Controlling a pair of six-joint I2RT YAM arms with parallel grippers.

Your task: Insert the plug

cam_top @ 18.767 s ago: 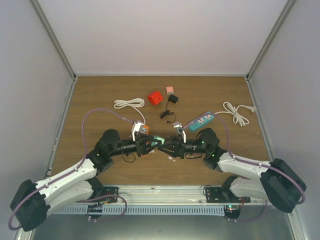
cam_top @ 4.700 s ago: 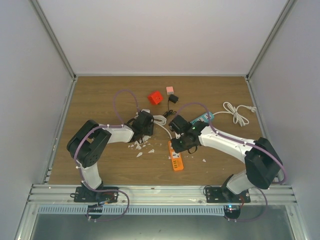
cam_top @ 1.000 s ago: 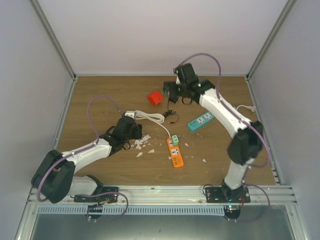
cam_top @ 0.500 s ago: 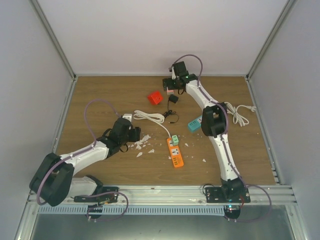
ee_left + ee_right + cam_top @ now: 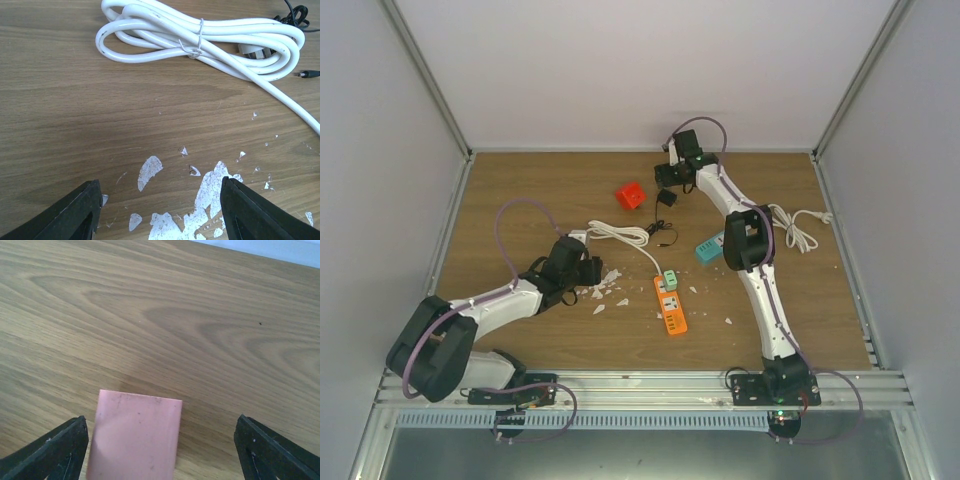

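Reaching arm: the right one, stretched to the far edge of the table (image 5: pixel 520 200), with the right gripper (image 5: pixel 161 420) pointing down at a pink block (image 5: pixel 134 435).
Right jaws: open wide. The block sits between the fingers, close to the finger on the left of the wrist view and well clear of the other. No contact is visible.
Pink block: flat on the wood near the back wall. In the wrist view its long axis runs away from the camera and its far edge faces the wall. Its near end is cut off by the frame, and whether it has pins cannot be told.
Left gripper (image 5: pixel 159 190): low over the wood at mid-table, left of centre, above a scatter of white flecks (image 5: pixel 210 190).
Left jaws: open, with only bare wood and flecks between them.
Cord (image 5: pixel 200 40): a white tied coil just ahead of the left fingers. One strand leads off to the right.
Green block (image 5: pixel 669 279): at the end of that strand, touching the far end of the orange strip (image 5: pixel 671 312).
Orange strip: at mid-table, long axis running near to far, near end tipped slightly right.
Teal strip (image 5: pixel 708 248): right of centre, partly hidden by the right arm.
Black adapter (image 5: pixel 666 197): just nearer than the right gripper.
Red cube (image 5: pixel 631 195): left of the adapter.
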